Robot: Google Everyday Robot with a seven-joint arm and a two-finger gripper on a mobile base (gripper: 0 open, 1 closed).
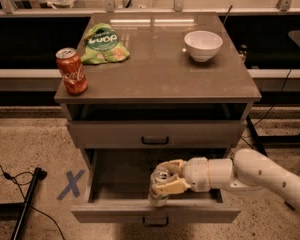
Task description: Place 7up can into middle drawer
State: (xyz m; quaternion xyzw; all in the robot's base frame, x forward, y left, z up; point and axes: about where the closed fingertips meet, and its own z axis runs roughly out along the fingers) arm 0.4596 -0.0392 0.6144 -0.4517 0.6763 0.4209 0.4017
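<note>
The 7up can, pale silver with a shiny top and pull tab, is held upright above the open middle drawer, near its front wall. My gripper reaches in from the right on a white arm and is shut on the can, its tan fingers wrapped around both sides. The drawer is pulled out below the upper handled drawer front, which is closed. The can's lower part is visible above the drawer front.
On the cabinet top stand a red Coca-Cola can at the left edge, a green chip bag and a white bowl. A blue X and a black cable and pole lie on the floor to the left.
</note>
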